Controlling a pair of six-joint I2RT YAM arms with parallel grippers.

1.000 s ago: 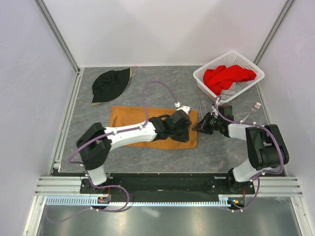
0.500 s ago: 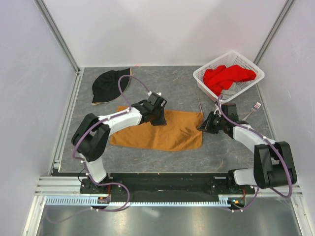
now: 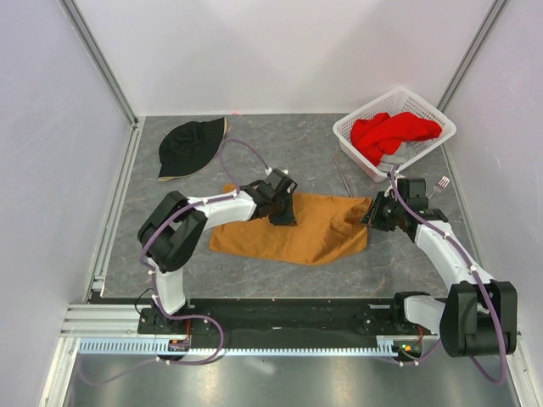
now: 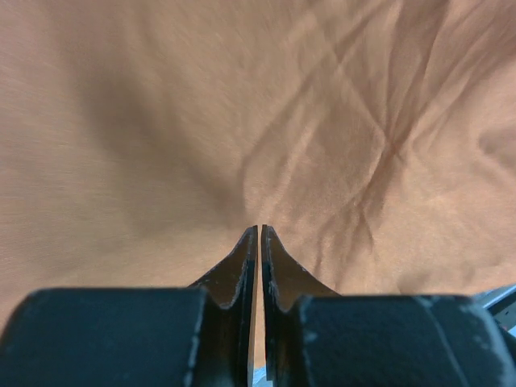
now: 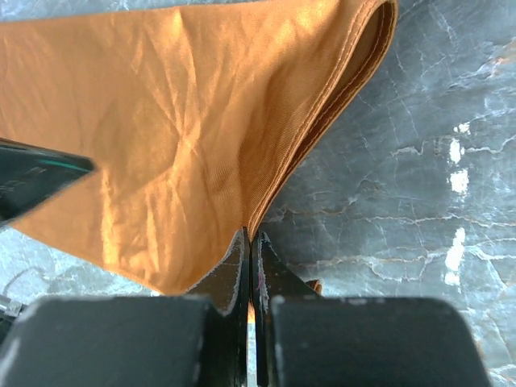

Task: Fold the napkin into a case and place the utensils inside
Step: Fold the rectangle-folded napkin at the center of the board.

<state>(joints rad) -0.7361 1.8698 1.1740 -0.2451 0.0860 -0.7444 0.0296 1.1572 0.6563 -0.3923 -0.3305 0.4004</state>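
The shiny orange-brown napkin [image 3: 297, 231] lies rumpled and folded over on the grey table, between the two arms. My left gripper [image 3: 285, 215] rests on its upper middle. In the left wrist view the left gripper [image 4: 260, 228] has its jaws pinched together on the napkin [image 4: 242, 105], which fills the view. My right gripper [image 3: 372, 219] is shut on the napkin's right edge. The right wrist view shows the right gripper [image 5: 248, 232] clamping the layered edge of the napkin [image 5: 177, 121]. The fork [image 3: 439, 185] lies at the far right, and the thin knife [image 3: 344, 180] just above the napkin.
A white basket [image 3: 428, 108] holding a red cloth [image 3: 392, 131] stands at the back right. A black hat [image 3: 191, 146] lies at the back left. White walls and metal rails enclose the table [image 3: 288, 144].
The napkin has been pulled to the right and reshaped. My right gripper moved right with its edge. My left gripper shifted to the upper middle of the cloth and closed.
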